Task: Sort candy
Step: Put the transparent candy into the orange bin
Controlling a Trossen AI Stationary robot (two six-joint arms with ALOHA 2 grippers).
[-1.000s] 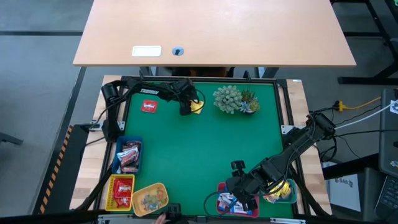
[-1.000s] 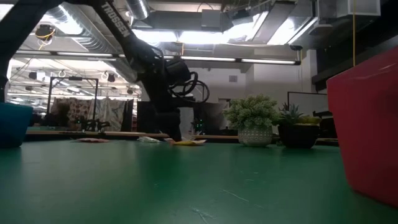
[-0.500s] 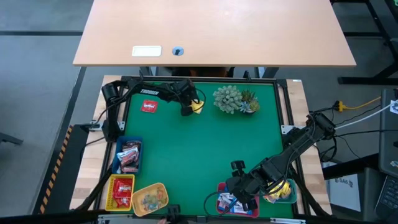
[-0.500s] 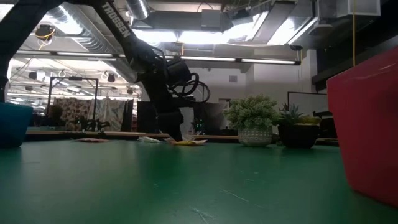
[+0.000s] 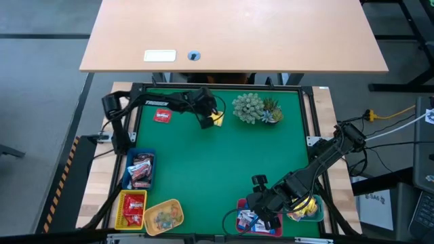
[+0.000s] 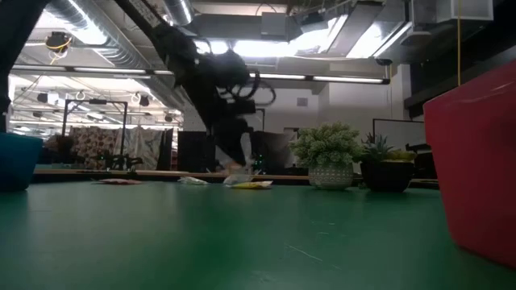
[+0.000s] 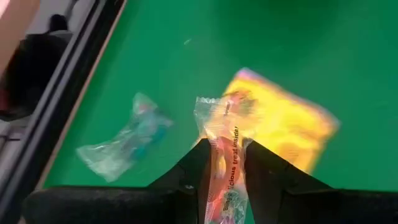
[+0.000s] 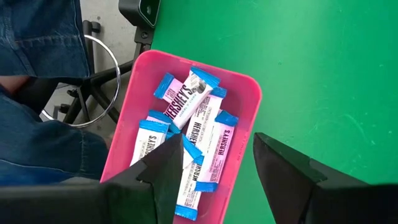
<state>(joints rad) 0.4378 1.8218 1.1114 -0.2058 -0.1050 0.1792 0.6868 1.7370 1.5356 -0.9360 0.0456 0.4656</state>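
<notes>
While trays already hold sorted candy, our left tool (image 7: 225,163) pinches a clear-wrapped sweet (image 7: 225,152); probably three remain; right tool (image 8: 214,163) gapes empty.

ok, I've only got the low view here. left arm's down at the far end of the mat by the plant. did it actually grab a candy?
Observer: Yes. In the left wrist view the left gripper is shut on a clear-wrapped candy.
Operator: Anything left on the mat there?
Observer: A yellow candy lies just behind the held one, and another clear-wrapped piece sits off to the side, nearer the mat's edge.
Operator: Right arm?
Observer: The right gripper hangs open over the pink tray, which holds blue-and-white bars.
</notes>
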